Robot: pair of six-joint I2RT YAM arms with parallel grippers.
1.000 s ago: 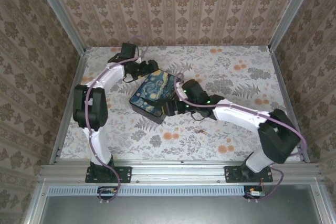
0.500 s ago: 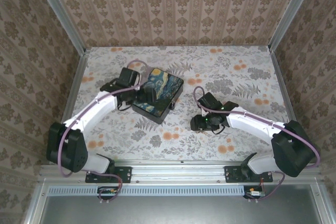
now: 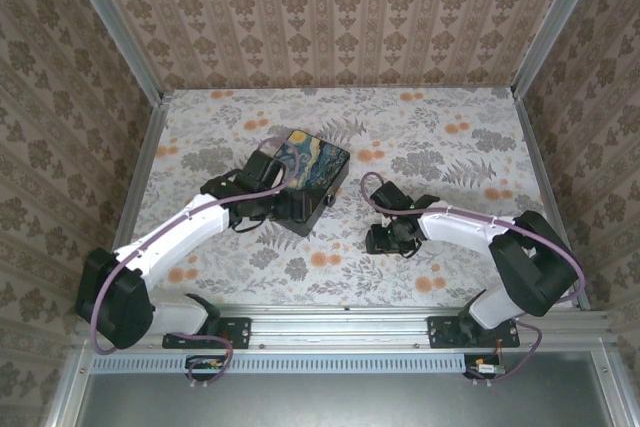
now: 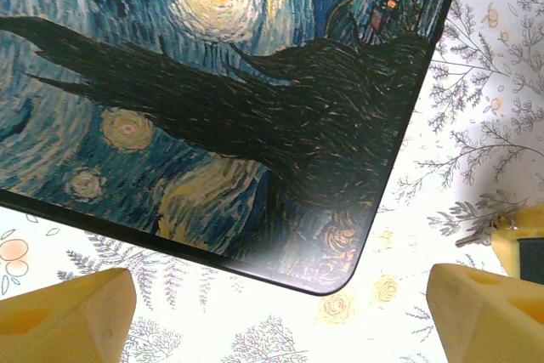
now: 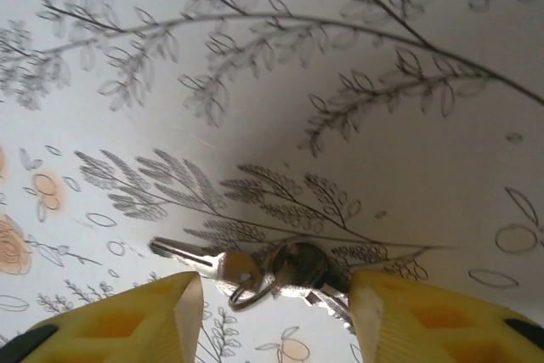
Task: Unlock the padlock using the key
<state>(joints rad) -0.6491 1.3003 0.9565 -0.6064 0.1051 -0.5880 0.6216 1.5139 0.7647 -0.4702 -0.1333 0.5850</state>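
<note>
- The key (image 5: 204,259) is likely light, stiff and slippery, flat on the tabletop (image 5: 255,82); pinch its round head.
- The right pincer (image 5: 276,295) flanks it, grip unclear; the left pincer (image 4: 276,316) is released.

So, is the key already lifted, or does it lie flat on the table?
It lies flat: the key rests on the flowered table, between the closing fingers of the right gripper.

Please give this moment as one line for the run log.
left gripper: open, near box corner | right gripper: closing, fingers either side of key | key: flat on table
</note>
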